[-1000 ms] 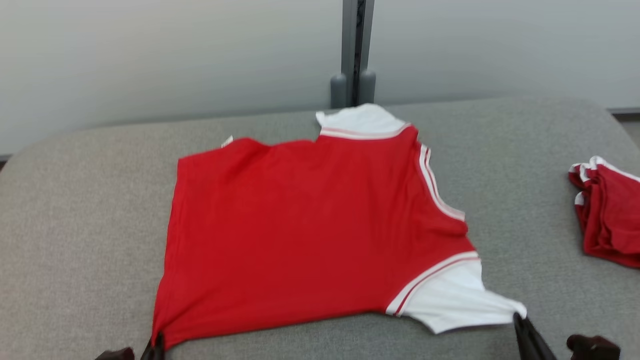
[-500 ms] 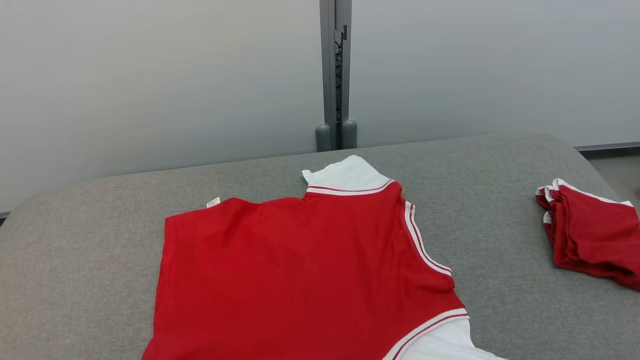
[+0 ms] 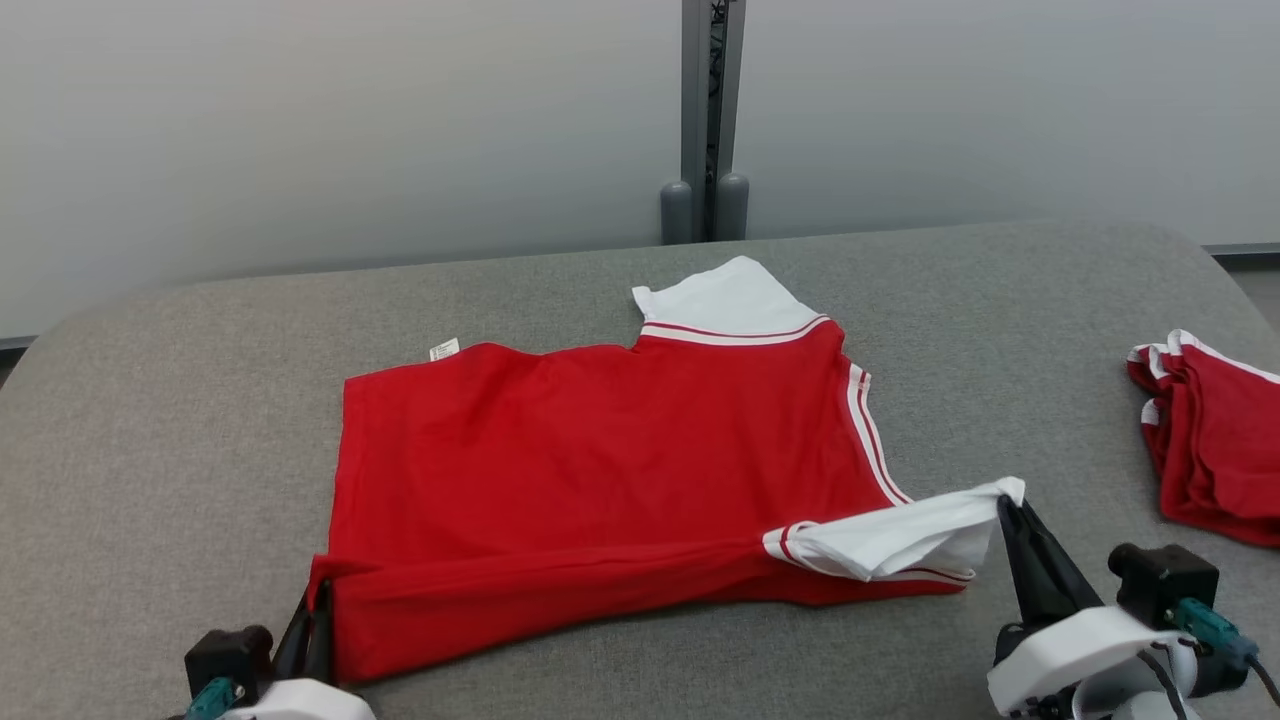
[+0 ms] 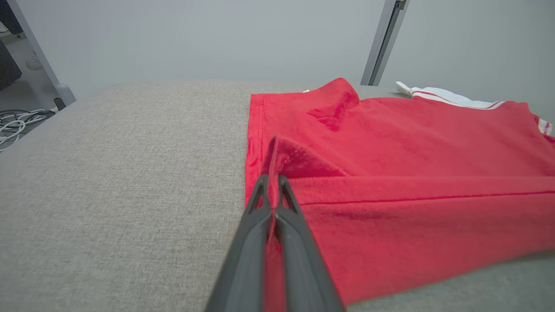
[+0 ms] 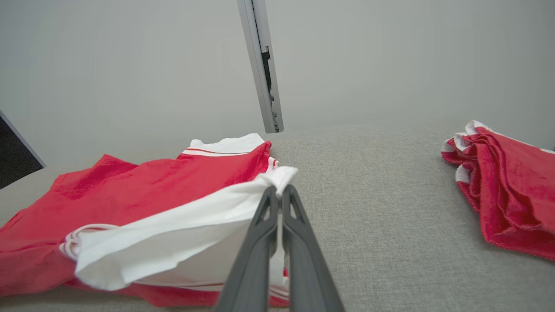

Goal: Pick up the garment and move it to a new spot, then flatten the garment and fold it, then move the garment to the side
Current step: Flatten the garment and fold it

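Your left gripper sits at the lower left of the head view, its dark fingers pointing up and away. They are pressed together on the near left hem corner of the red T-shirt. Your right gripper is at the lower right with its fingers angled up and slightly inward. It pinches the tip of the near white sleeve and holds it raised off the surface.

The shirt lies spread across the middle of the grey padded table. Its near edge is drawn up into a fold that runs between your two grips.

The head view gives you the whole layout. A small white label pokes out at the shirt's far left corner. A stack of folded red garments lies well apart at the table's right edge. A grey post stands against the wall behind.

The left wrist view shows the hem corner peaked up at the fingertips, and cables on the floor beyond the table. The right wrist view shows the sleeve draping from the closed tips in a sagging white sheet.
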Motion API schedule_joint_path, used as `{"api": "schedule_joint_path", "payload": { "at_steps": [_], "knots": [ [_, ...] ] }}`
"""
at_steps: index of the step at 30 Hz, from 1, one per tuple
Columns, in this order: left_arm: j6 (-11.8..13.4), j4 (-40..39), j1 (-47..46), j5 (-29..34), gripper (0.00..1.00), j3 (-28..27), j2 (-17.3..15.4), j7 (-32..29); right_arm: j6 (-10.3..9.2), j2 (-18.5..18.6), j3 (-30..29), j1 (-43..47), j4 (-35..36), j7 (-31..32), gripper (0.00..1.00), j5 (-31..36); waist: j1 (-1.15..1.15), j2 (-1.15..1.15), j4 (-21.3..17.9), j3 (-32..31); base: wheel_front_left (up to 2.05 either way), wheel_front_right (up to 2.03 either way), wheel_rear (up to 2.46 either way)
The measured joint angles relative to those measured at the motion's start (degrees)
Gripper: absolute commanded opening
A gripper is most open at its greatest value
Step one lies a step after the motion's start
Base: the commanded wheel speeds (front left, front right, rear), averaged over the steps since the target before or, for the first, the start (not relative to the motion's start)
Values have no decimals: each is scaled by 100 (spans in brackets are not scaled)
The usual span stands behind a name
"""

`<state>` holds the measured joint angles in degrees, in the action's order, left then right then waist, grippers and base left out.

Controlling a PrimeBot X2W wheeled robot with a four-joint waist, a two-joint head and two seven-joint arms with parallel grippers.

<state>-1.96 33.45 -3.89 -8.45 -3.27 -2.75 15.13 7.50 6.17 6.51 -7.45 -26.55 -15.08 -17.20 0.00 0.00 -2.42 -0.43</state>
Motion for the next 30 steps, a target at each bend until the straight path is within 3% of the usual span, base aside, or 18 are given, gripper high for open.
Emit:
{"api": "schedule_joint_path", "payload": {
  "at_steps": [11,22,23,24,25,30],
  "knots": [
    [41,832,-1207,258,0,201,-2,0,0,-68,65,-1267,-903,0,0,322,0,0,134,584,0,0,0],
    [127,1071,-1911,392,0,230,-9,0,0,-177,-307,-2053,-1329,0,0,564,0,0,204,1131,0,0,0],
    [129,1081,-1952,396,15,232,-8,0,0,-194,-379,-2097,-1360,0,0,594,0,0,215,1169,0,0,0],
    [129,1074,-1978,416,71,237,-9,0,0,-202,-445,-2141,-1404,0,48,608,0,0,225,1201,0,0,0],
    [127,1061,-1995,435,100,236,-8,0,0,-208,-467,-2171,-1456,0,100,608,0,0,234,1229,0,0,0],
    [243,756,-1936,428,100,126,-10,0,0,-264,-531,-2180,-1247,0,100,631,0,0,264,1294,0,0,0]
  ]
}}
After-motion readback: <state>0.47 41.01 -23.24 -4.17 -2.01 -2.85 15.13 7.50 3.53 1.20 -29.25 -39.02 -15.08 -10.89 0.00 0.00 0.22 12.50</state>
